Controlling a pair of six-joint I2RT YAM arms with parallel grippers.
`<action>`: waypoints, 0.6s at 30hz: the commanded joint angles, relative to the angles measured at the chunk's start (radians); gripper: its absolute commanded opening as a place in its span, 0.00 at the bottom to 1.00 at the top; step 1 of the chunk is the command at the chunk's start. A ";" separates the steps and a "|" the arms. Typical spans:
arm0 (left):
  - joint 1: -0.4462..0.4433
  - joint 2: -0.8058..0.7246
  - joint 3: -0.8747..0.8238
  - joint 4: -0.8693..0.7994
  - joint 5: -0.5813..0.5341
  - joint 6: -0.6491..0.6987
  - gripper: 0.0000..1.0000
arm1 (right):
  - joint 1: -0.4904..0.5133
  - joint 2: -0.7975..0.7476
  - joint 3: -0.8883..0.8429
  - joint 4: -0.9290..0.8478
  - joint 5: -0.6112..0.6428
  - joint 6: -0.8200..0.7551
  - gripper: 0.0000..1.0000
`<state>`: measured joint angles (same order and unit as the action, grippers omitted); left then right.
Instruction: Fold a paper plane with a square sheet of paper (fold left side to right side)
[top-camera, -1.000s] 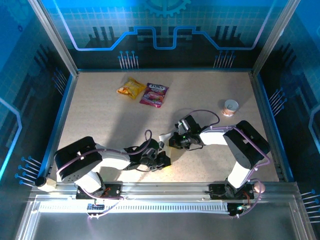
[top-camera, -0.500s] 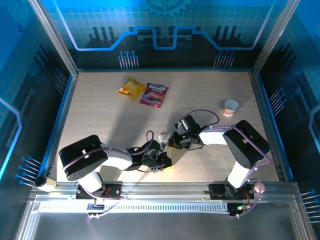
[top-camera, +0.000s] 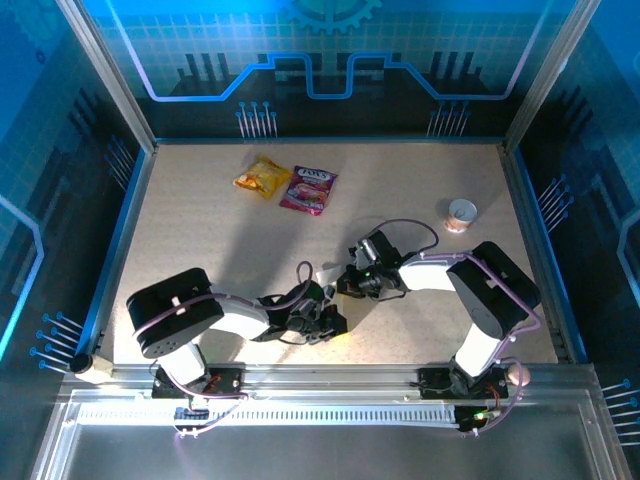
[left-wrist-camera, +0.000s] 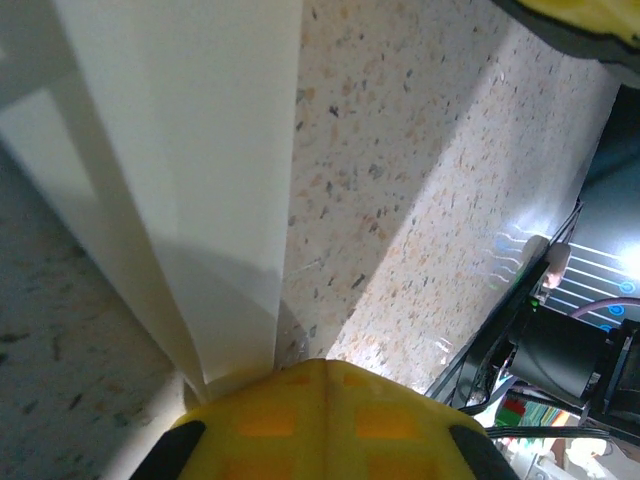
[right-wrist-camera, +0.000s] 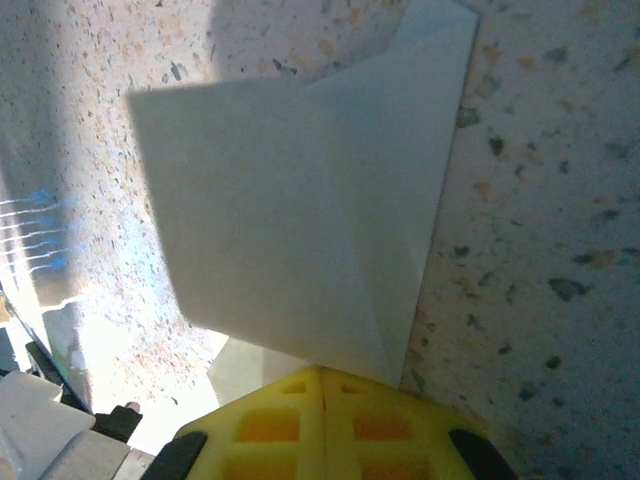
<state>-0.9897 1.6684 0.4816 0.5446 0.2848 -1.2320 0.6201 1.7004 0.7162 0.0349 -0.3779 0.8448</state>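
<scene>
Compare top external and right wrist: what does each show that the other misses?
Top external, not right wrist: yellow packet, pink packet and cup. Right wrist, not top external: the folded layers and creases of the paper up close, its lower edge pinched in the shut right gripper. Both: paper, right gripper, speckled table.

Speckled beige tabletop (top-camera: 200, 220), blue-lit walls (top-camera: 320, 60)

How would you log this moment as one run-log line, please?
phase: mid-fold | folded white paper sheet: on speckled table | left gripper: shut, tip against paper | right gripper: shut, tip against paper
</scene>
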 joint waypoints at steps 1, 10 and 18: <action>-0.016 0.014 -0.007 -0.070 -0.015 0.012 0.04 | 0.023 -0.044 -0.033 -0.179 0.082 -0.047 0.00; -0.018 -0.127 -0.087 -0.189 -0.035 0.035 0.04 | 0.017 -0.255 -0.036 -0.259 0.076 -0.117 0.00; -0.018 -0.135 -0.091 -0.226 -0.019 0.062 0.04 | 0.081 -0.340 -0.130 -0.111 0.030 -0.058 0.01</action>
<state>-1.0027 1.5261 0.4049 0.4080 0.2741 -1.1999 0.6670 1.3849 0.6014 -0.1272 -0.3248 0.7666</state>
